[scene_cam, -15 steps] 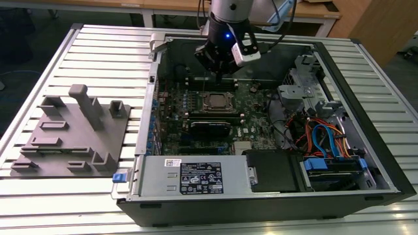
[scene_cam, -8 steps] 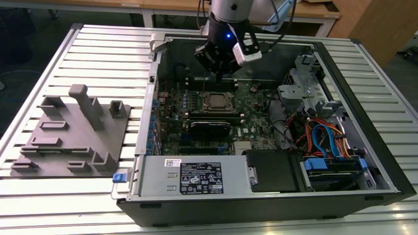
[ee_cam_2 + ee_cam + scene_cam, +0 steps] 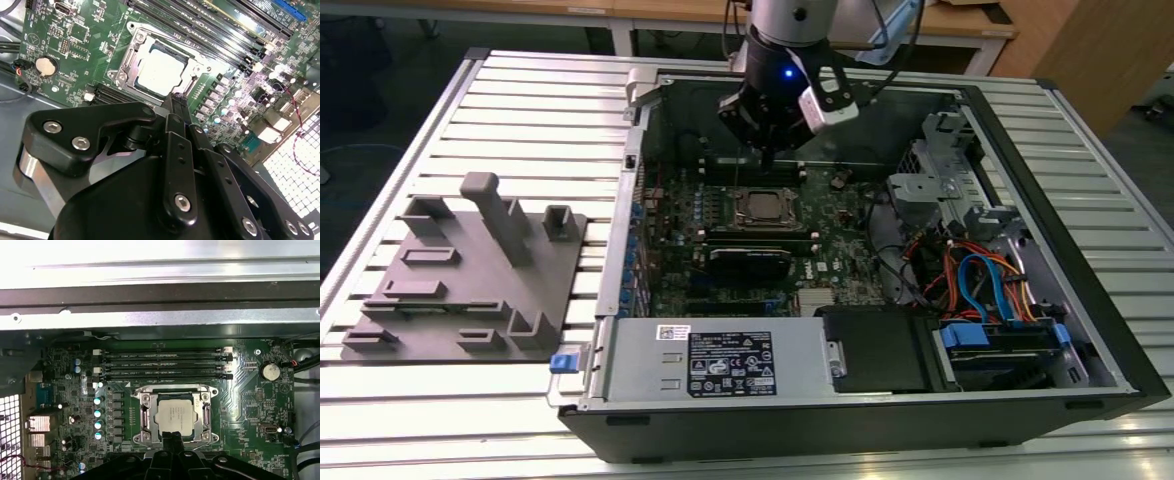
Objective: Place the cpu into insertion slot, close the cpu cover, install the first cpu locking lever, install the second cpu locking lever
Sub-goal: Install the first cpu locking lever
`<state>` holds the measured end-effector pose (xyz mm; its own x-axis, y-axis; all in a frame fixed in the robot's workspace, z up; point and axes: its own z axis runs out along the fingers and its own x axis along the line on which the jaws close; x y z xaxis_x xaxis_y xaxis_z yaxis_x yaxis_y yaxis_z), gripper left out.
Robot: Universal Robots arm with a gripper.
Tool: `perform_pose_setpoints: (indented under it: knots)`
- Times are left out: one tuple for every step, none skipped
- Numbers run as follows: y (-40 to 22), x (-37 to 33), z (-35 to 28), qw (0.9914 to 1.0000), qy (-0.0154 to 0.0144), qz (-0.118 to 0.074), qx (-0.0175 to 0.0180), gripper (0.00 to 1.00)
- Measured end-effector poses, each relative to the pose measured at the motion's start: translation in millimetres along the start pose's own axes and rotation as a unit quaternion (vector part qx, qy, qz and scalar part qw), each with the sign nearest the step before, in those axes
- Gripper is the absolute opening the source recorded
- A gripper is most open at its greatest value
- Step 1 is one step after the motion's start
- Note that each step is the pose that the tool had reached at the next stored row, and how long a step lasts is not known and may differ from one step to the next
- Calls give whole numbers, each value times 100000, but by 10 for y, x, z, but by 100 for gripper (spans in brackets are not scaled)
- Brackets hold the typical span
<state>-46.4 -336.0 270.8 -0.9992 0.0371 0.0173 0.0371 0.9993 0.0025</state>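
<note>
While the gripper hangs inside the open computer case, we see its jaws pressed together with nothing held between them. In both wrist views the two fingertips meet in one narrow black tip. That tip hovers just above the green motherboard, close to one edge of the socket and apart from it as far as we can judge.

We find the cpu seated in the insertion slot, its dull silvery top facing up. The cpu cover lies flat around it, and its cut-out middle leaves the chip's top bare. Beside the socket run four long black memory slots, and a round coin cell sits near one corner of the board.

In the exterior view the case lies on its side on a slatted metal counter. On that view's left, well apart from the case, stands a grey fixture with upright posts.
</note>
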Motion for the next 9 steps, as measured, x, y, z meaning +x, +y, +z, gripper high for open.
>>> perform_pose_setpoints:
  knots:
    - [0, 0, 0, 99999, -1, -392, 8, 10]
    - [0, 0, 0, 99998, 2, -668, 11, 10]
    - [0, 0, 0, 99996, 3, -925, 15, 10]
    - [0, 0, 0, 99993, 1, -1184, 20, 10]
    - [0, 0, 0, 99990, 2, -1445, 25, 10]
    - [0, 0, 0, 99986, 3, -1703, 29, 10]
    - [0, 0, 0, 99981, 5, -1974, 34, 10]
    - [0, 0, 0, 99975, 3, -2231, 36, 10]
    - [0, 0, 0, 99969, 5, -2488, 43, 10]
